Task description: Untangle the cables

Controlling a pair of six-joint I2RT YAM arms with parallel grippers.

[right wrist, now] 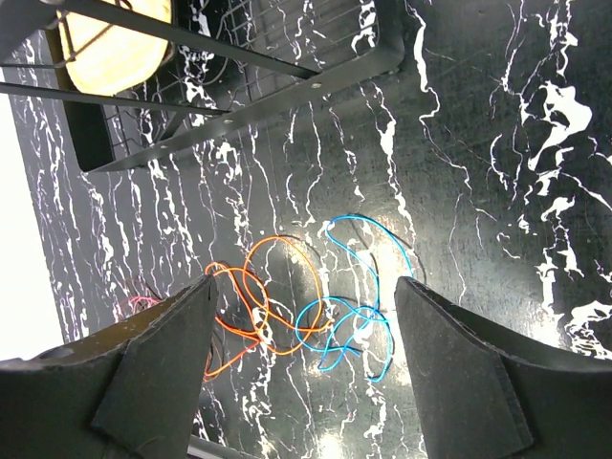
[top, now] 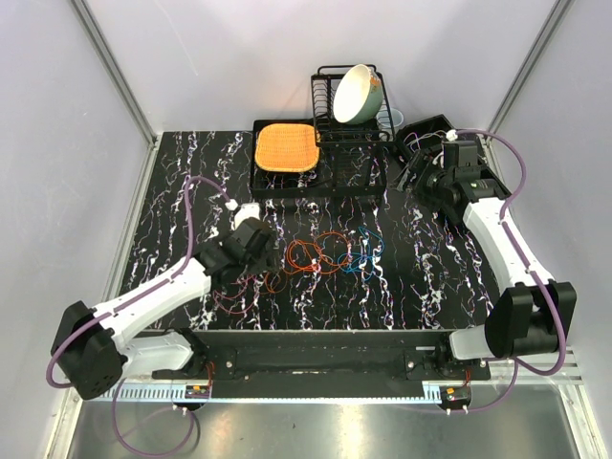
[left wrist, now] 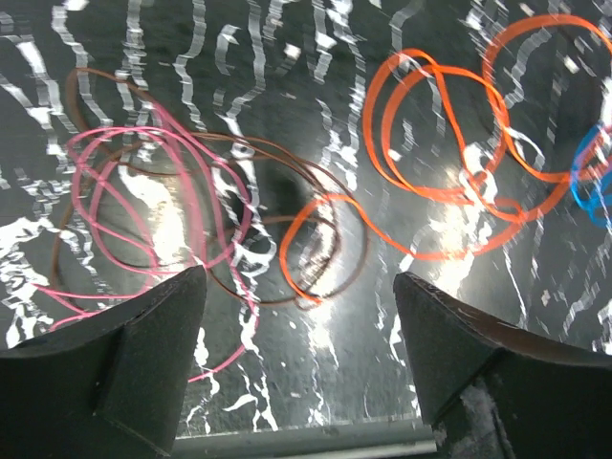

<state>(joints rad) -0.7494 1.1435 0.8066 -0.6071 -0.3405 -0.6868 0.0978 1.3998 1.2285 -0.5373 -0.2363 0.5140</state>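
The cables lie in a loose tangle mid-table: orange loops, blue loops, and pink-maroon loops near the front. My left gripper hovers just left of the tangle, open and empty. In the left wrist view its gripper stands wide above pink loops, a brown loop, orange loops and a bit of blue. My right gripper is high at the back right, open and empty. The right wrist view shows its gripper far above orange and blue loops.
A black tray with an orange mat sits at the back. A black wire dish rack holds a cream bowl; the rack also shows in the right wrist view. A black box stands at the back right.
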